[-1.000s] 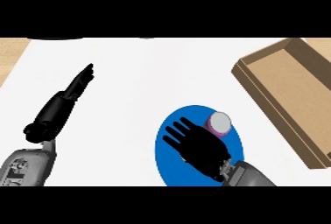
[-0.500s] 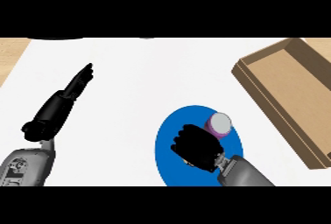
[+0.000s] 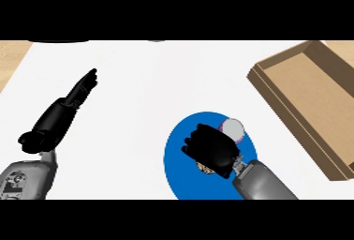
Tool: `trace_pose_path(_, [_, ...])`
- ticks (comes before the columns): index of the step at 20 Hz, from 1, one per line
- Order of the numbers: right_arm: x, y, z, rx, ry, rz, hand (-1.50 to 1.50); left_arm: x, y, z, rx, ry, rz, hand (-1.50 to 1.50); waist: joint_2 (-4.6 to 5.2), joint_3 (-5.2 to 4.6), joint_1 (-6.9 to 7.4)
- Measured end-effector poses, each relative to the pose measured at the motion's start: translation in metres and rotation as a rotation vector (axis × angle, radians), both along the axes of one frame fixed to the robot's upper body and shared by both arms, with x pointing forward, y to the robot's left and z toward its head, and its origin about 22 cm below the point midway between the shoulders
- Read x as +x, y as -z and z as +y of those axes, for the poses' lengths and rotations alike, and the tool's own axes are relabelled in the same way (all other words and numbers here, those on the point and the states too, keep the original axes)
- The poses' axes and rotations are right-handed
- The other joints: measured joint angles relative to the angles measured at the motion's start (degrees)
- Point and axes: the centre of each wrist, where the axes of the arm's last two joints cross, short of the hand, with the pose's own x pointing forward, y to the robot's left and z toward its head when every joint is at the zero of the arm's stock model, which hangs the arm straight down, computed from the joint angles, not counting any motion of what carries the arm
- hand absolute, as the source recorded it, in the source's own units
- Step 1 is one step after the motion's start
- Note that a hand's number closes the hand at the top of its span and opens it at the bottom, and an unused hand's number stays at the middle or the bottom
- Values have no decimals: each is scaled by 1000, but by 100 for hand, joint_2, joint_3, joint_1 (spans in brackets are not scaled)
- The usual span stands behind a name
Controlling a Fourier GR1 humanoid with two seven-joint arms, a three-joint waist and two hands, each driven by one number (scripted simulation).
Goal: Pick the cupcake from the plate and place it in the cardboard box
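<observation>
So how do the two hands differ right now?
The left hand lies with straight fingers on the bare counter; the right hand has curled fingers over the blue plate, beside the cupcake. The left holds nothing; whether the right grips is unclear. Both are black.

A pale-topped cupcake point(image 3: 233, 127) sits near the blue plate's point(image 3: 181, 164) upper right rim, the open cardboard box point(image 3: 311, 101) lying right.

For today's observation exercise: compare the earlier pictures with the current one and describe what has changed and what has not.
The right hand went from spread open over the blue plate to fingers curled, drawing back slightly toward the forearm beside the cupcake. Whether it actually holds the cupcake cannot be told; the cupcake sits in the same spot on the plate. The left hand, cardboard box and plate stayed as they were.
</observation>
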Motion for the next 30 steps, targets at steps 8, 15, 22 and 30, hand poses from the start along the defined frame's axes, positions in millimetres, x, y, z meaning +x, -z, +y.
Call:
trace_pose_path(8, [66,-25,-22,256,615,13,150,1,-1,-6,3,18,-12,0,72,15,110])
trace_pose_path(15, [107,-86,-11,354,749,-166,150,0,3,-5,-4,13,-1,0,33,11,84])
trace_pose_path(22, [118,-149,-32,571,1003,-309,150,-1,4,-6,1,5,2,0,5,11,12])
trace_pose_path(30, [130,-184,-102,729,1280,-410,150,-2,-1,-1,7,-2,0,0,12,12,21])
